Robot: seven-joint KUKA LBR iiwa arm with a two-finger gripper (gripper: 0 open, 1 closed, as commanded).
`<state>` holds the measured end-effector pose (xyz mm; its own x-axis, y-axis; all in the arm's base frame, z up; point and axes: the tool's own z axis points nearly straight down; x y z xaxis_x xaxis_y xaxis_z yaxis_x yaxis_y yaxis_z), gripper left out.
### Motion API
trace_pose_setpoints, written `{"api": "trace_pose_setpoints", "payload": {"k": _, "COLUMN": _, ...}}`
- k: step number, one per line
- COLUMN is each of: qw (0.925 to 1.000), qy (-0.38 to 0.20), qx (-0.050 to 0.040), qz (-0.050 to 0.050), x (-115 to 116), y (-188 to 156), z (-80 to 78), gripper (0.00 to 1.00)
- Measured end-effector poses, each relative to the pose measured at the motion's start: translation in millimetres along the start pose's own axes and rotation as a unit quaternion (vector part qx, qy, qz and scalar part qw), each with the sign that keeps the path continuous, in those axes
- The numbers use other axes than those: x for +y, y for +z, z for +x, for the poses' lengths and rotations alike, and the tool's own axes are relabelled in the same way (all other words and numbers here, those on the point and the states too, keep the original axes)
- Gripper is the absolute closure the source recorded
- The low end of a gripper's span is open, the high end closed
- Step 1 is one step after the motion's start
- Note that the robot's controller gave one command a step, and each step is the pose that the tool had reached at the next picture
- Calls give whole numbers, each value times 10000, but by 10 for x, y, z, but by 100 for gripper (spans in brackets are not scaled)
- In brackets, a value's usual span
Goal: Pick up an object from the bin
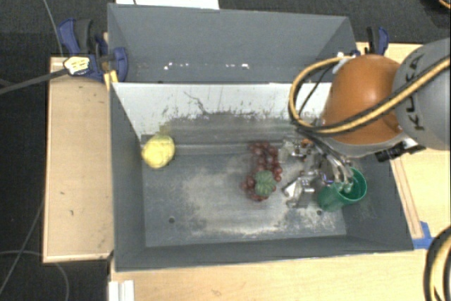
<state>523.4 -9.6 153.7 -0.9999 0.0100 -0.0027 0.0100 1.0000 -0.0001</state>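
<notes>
My gripper [304,187] hangs low over the right half of the bin floor, under the arm's orange cover. Just left of it lies a bunch of dark red grapes [264,160] with a green leafy top [264,184]. Just right of it a green cup [343,190] lies on its side, partly hidden by the gripper's metal parts. The gripper sits between the two and close to both; whether it touches either I cannot tell.
A yellow lemon-like ball [158,151] rests at the far left of the bin floor, by the back wall. The arm and its looping cables cover the bin's back right corner. Bare floor lies between the ball and the grapes.
</notes>
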Motion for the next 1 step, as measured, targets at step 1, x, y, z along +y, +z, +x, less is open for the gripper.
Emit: {"api": "trace_pose_setpoints", "payload": {"k": 1, "qw": 10000, "qy": 0, "qx": 0, "qz": 0, "x": 0, "y": 0, "z": 0, "gripper": 0}}
